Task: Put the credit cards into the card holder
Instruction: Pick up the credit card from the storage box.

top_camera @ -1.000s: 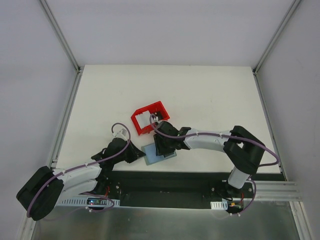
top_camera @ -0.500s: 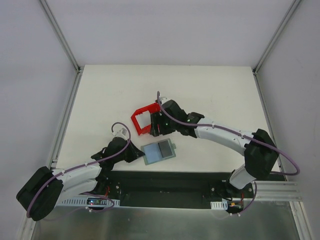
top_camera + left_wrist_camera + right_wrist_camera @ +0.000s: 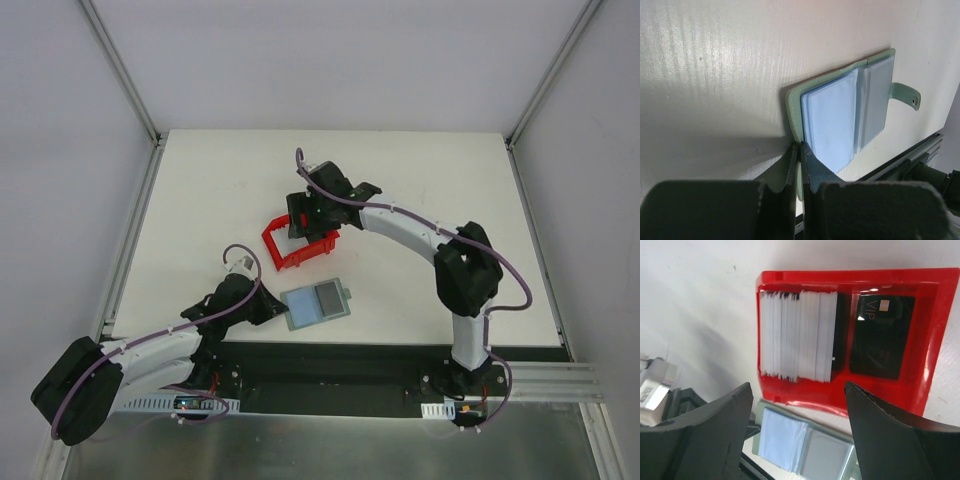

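Observation:
The card holder (image 3: 318, 303) lies open on the table near the front edge, blue-grey pockets up, snap tab to the right; it shows in the left wrist view (image 3: 840, 117) and the right wrist view (image 3: 805, 447). My left gripper (image 3: 275, 312) is shut on the card holder's left edge (image 3: 799, 150). The credit cards sit in the red bin (image 3: 292, 243): a stack of white cards on edge (image 3: 797, 335) and a dark card marked VIP (image 3: 881, 337) lying flat. My right gripper (image 3: 310, 222) hovers open and empty above the bin, its fingers (image 3: 715, 435) wide apart.
The red bin's rim (image 3: 850, 277) stands just behind the card holder. Metal rails run along the table's left, right and front edges. The right arm reaches across the middle of the table.
My right gripper has left the card holder and moved back and up over the red bin. A dark card now shows in the holder's right pocket. The left gripper keeps its hold.

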`<state>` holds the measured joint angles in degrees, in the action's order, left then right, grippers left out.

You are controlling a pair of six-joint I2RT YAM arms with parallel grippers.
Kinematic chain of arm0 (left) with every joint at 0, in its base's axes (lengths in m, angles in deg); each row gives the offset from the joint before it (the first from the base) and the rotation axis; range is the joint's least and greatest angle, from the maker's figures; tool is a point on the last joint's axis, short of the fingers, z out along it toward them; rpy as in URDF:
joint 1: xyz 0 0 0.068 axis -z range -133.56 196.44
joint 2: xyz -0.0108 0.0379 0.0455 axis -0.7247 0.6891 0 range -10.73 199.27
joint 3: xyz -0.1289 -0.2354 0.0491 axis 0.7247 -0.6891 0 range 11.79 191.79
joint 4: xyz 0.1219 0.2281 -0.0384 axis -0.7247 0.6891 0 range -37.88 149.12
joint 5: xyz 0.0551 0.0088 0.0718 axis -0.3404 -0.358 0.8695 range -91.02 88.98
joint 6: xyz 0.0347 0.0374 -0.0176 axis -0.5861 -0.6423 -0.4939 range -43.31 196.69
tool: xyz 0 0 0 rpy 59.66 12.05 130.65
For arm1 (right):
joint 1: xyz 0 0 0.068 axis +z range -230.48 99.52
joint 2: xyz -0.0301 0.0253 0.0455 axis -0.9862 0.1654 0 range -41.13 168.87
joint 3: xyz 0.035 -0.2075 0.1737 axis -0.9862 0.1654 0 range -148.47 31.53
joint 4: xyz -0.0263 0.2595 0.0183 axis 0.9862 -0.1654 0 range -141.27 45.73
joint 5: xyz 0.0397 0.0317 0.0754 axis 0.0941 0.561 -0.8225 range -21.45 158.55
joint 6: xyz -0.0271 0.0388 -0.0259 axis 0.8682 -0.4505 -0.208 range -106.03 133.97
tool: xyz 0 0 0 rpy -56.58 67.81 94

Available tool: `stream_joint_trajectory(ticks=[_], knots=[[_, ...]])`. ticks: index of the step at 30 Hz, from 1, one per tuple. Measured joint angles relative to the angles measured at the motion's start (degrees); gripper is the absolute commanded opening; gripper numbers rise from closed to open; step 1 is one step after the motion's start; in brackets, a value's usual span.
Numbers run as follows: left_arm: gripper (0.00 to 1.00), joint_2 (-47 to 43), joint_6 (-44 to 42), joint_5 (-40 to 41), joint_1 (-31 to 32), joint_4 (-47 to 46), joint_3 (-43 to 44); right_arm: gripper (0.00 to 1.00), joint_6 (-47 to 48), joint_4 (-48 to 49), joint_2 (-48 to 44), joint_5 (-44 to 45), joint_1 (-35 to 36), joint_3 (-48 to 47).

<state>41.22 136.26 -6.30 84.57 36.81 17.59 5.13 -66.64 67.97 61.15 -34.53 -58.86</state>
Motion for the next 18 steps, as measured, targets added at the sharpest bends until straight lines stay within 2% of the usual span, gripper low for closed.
stream_joint_trajectory(ticks=[7, 18], knots=[[0.00, 0.0, -0.2, 0.0, 0.0, 0.2, 0.2, 0.79, 1.4, -2.7, 8.0, -4.3, -1.9, -4.9], [0.00, 0.8, -0.2, -0.1, -0.4, -0.2, 0.3, 0.80, 2.8, -4.6, 14.3, -9.3, -2.7, -9.5]])
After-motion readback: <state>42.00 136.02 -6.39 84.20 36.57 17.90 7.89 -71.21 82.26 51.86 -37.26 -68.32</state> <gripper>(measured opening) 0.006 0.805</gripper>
